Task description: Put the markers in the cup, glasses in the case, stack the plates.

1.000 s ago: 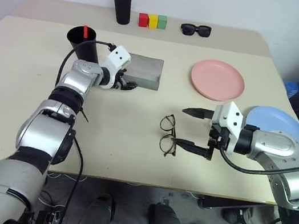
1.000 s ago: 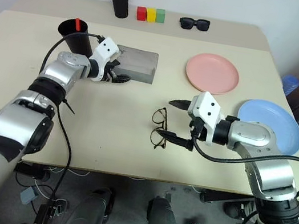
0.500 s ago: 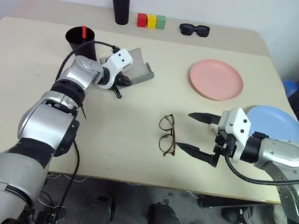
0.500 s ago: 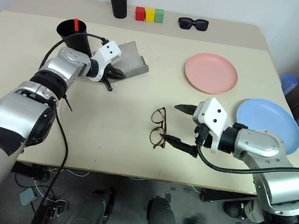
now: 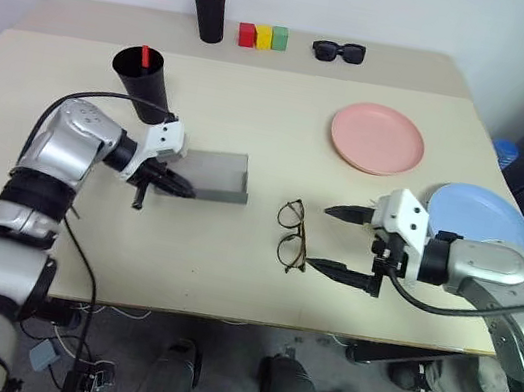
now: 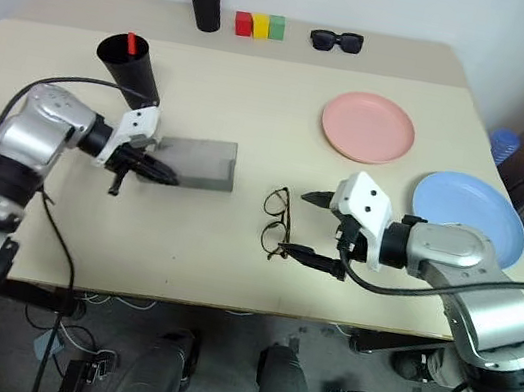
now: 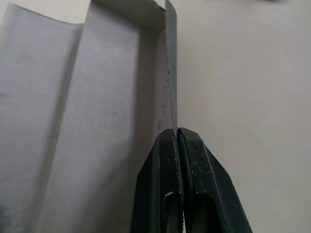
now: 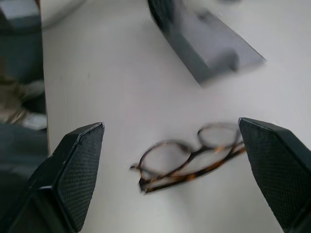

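Left claw (image 5: 174, 187) sits with its two black fingers pressed flat together on the thin edge of the grey rectangular glasses case (image 5: 217, 174); in my left wrist view the grey wall runs straight into the seam between the fingers (image 7: 167, 160), so I read it as pinching that edge. I see the case lying on the beige table (image 5: 227, 281), left of centre, just below the tall tapered matte black cup (image 5: 140, 81). A red-capped marker (image 5: 145, 55) stands in that cup.

My right claw (image 5: 347, 243) is spread wide, one finger pointing toward the thin tortoiseshell-framed round-lens glasses (image 5: 291, 235) from above and the other from below, just beside them. In my right wrist view the glasses (image 8: 187, 158) lie on the table between the two broad black pads (image 8: 80, 167); I see no contact with either one.

I see the round pink plastic plate (image 5: 378, 139) lying flat to the right of centre, and the light blue plate (image 5: 487, 217) sits apart from it near the right edge, partly behind my right arm.

Along the far edge stand a narrow black cylindrical holder of orange-red pens (image 5: 212, 7), red, yellow and green blocks (image 5: 264, 36) in a row, and chunky black sunglasses (image 5: 338, 51).
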### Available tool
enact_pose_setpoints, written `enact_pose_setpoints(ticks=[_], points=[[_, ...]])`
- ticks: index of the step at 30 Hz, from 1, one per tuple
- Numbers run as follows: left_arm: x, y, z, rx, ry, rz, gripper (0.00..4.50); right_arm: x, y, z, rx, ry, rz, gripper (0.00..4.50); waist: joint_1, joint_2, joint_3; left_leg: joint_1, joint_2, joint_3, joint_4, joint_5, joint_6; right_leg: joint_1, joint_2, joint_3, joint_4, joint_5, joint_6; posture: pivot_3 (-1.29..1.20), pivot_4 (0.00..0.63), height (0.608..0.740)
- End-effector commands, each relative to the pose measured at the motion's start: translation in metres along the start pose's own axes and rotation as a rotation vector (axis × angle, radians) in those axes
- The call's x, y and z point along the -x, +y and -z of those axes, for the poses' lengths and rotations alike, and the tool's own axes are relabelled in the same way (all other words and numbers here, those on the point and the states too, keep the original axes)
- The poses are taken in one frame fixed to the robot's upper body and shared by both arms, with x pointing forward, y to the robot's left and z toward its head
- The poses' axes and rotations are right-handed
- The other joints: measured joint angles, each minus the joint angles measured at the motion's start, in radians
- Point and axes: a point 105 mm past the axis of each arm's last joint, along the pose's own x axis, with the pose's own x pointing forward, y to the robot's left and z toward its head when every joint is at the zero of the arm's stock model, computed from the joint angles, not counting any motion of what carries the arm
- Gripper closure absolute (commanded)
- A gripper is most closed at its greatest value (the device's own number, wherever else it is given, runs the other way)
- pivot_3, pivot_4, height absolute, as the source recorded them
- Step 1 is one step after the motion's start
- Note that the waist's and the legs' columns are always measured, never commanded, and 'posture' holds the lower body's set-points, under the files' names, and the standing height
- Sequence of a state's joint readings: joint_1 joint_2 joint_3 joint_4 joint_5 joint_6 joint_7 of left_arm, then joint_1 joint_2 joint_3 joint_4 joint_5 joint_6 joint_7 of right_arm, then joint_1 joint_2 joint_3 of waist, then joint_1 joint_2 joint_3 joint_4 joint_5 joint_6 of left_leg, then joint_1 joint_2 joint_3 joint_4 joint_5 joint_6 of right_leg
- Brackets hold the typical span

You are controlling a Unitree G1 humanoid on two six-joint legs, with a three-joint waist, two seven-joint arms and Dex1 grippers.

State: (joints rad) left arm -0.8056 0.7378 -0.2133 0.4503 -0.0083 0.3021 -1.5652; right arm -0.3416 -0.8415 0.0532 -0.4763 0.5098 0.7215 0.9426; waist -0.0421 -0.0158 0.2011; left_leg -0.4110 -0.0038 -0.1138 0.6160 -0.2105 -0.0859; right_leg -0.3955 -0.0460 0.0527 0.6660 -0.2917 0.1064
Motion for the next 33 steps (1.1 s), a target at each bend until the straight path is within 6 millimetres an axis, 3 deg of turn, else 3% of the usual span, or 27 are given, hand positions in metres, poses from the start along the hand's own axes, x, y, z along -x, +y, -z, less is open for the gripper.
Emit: enact_pose_setpoints(ticks=[1, 5, 10, 14, 19, 25, 28, 33], points=[[0.005, -0.012, -0.014, -0.031, -0.044, 0.015, 3.93, -0.007, -0.013, 0.003, -0.097, 0.013, 0.07, 0.0, 0.005, 0.0, 0.0, 0.0, 0.0, 0.0, 0.0, 0.0, 0.0, 0.0, 0.0, 0.0, 0.0, 0.0, 0.0, 0.0, 0.15, 0.74], [0.006, -0.009, -0.016, -0.109, -0.073, -0.082, 2.16, -0.015, -0.02, 0.003, -0.249, -0.019, 0.098, 0.0, 0.001, 0.0, 0.0, 0.0, 0.0, 0.0, 0.001, 0.0, 0.0, 0.0, 0.0, 0.0, 0.0, 0.0, 0.0, 0.0, 0.15, 0.74], [0.018, -0.002, -0.039, -0.141, -0.315, -0.292, 2.16, -0.023, -0.027, 0.01, -0.447, -0.043, 0.145, 0.0, -0.001, 0.0, 0.0, 0.0, 0.001, 0.0, 0.0, 0.0, 0.0, 0.0, 0.0, 0.0, 0.0, 0.0, 0.0, 0.0, 0.15, 0.74], [0.029, -0.036, -0.042, -0.186, -0.466, -0.307, 2.16, -0.027, -0.032, 0.018, -0.585, -0.06, 0.17, 0.0, -0.006, 0.001, 0.0, 0.001, 0.001, 0.001, -0.001, 0.0, 0.001, -0.001, 0.0, 0.001, 0.0, 0.0, 0.0, 0.0, 0.15, 0.74], [0.029, -0.075, -0.005, -0.027, -0.449, -0.323, 2.16, -0.036, -0.033, 0.028, -0.702, -0.046, 0.17, 0.0, -0.003, 0.001, 0.0, 0.002, 0.001, 0.001, -0.002, 0.0, 0.001, -0.001, 0.0, 0.001, 0.001, 0.0, -0.001, 0.0, 0.15, 0.74], [0.026, -0.088, 0.016, 0.075, -0.442, -0.392, 2.16, -0.046, -0.031, 0.03, -0.74, -0.026, 0.155, 0.0, 0.005, 0.001, -0.001, 0.002, 0.001, 0.001, -0.001, 0.0, 0.001, 0.001, 0.0, 0.001, -0.001, 0.0, -0.001, 0.0, 0.15, 0.74], [0.025, -0.092, 0.021, 0.095, -0.453, -0.427, 2.11, -0.049, -0.031, 0.028, -0.747, -0.026, 0.154, 0.81, 0.0, 0.001, -0.001, 0.002, 0.001, 0.001, -0.001, 0.0, 0.001, 0.001, 0.0, 0.001, -0.001, 0.0, -0.001, 0.0, 0.15, 0.74], [0.027, -0.097, 0.025, 0.115, -0.469, -0.47, 2.11, -0.05, -0.031, 0.025, -0.747, -0.025, 0.151, 3.54, -0.002, 0.002, -0.001, 0.002, 0.001, 0.002, -0.002, 0.0, 0.001, 0.0, 0.001, 0.001, -0.001, 0.0, -0.001, 0.0, 0.15, 0.74]])
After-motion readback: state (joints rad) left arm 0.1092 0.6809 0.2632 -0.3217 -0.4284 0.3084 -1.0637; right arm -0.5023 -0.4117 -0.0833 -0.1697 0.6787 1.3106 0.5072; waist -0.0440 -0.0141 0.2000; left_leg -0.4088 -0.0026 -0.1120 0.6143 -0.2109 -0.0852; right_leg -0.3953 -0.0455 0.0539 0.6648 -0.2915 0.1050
